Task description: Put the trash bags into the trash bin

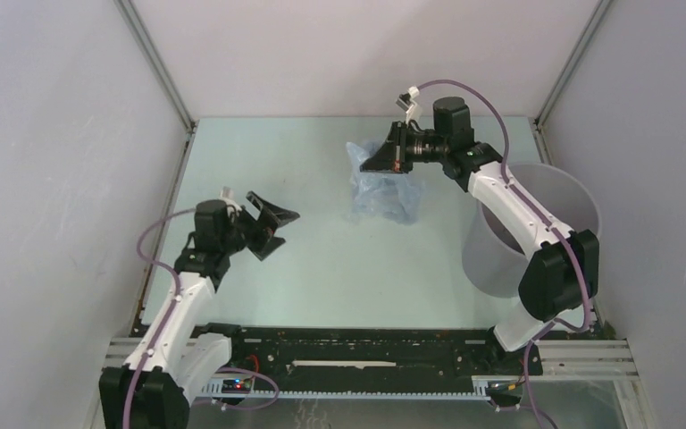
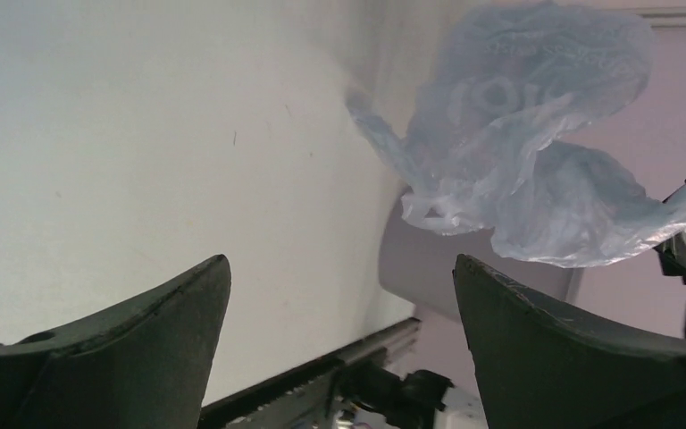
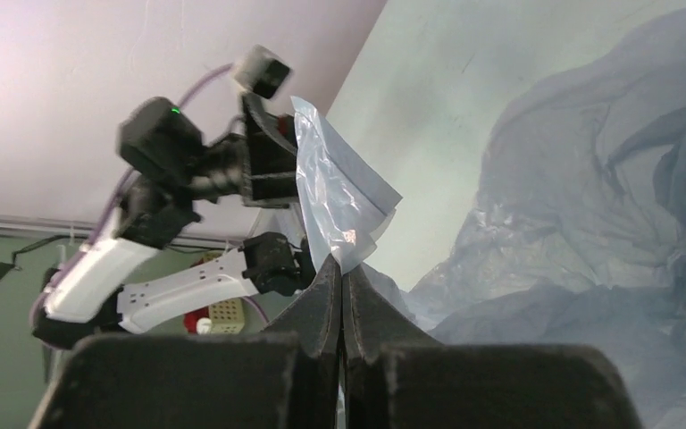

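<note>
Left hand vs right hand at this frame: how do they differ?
The left hand is open wide and holds nothing; the right hand is shut on an edge of the trash bag. The left hand sits left of the bag, pointing toward it; the right hand is at the bag, nearer the trash bin. Both are black.

Far centre of table (image 1: 322, 268): trash bag (image 1: 382, 192), top edge pinched in right gripper (image 1: 371, 163), folds hanging below it. Right of bag, against table's right edge: trash bin (image 1: 500, 259), upright, apart from bag, partly behind right arm. Left of bag, nearer front: left gripper (image 1: 272, 222), well apart, facing bag.
</note>
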`<state>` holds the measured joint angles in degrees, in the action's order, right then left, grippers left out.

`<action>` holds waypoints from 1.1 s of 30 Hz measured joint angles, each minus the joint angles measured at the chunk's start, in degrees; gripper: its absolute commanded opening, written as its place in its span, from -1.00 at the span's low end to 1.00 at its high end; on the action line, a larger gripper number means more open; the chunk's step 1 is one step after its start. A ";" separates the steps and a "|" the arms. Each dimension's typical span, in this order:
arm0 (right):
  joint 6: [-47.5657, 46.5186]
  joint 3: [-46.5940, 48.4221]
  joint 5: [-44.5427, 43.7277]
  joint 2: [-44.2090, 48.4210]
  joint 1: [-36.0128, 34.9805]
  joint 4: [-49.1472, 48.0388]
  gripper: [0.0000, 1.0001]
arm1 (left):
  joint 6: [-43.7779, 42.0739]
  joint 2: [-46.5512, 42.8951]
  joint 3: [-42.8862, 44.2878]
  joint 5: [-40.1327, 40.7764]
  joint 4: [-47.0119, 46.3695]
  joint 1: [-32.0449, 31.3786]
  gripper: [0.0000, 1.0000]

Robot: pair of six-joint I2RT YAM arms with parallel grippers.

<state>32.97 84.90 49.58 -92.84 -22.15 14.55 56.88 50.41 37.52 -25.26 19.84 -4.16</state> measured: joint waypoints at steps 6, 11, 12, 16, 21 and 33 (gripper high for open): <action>6.49 -1.29 -1.46 0.63 0.55 -1.29 -1.00 | 8.59 0.35 -10.12 -4.11 -11.10 -4.79 1.00; 16.17 -1.84 -4.61 2.84 1.97 -2.21 -1.00 | 7.87 1.27 -10.08 -3.93 -19.17 -12.87 0.89; 18.29 -2.62 -4.74 3.26 2.27 -3.30 -1.00 | 7.63 1.99 -10.10 -3.89 -20.41 -14.36 0.84; 26.29 -5.60 -5.46 3.58 2.97 -5.88 -1.00 | 8.61 8.02 -11.82 -4.90 -31.41 -19.93 0.82; 31.15 -6.05 -7.41 3.41 3.02 -5.79 -1.00 | 10.88 14.99 -16.83 -6.01 -46.93 -23.87 0.91; 30.08 -6.05 -12.87 -1.49 3.74 -2.34 -1.00 | 13.64 33.40 -21.38 -2.99 -74.23 -24.92 0.54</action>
<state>63.05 78.85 36.71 -94.32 -18.41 12.21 70.52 83.81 16.14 -28.25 -54.39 -29.08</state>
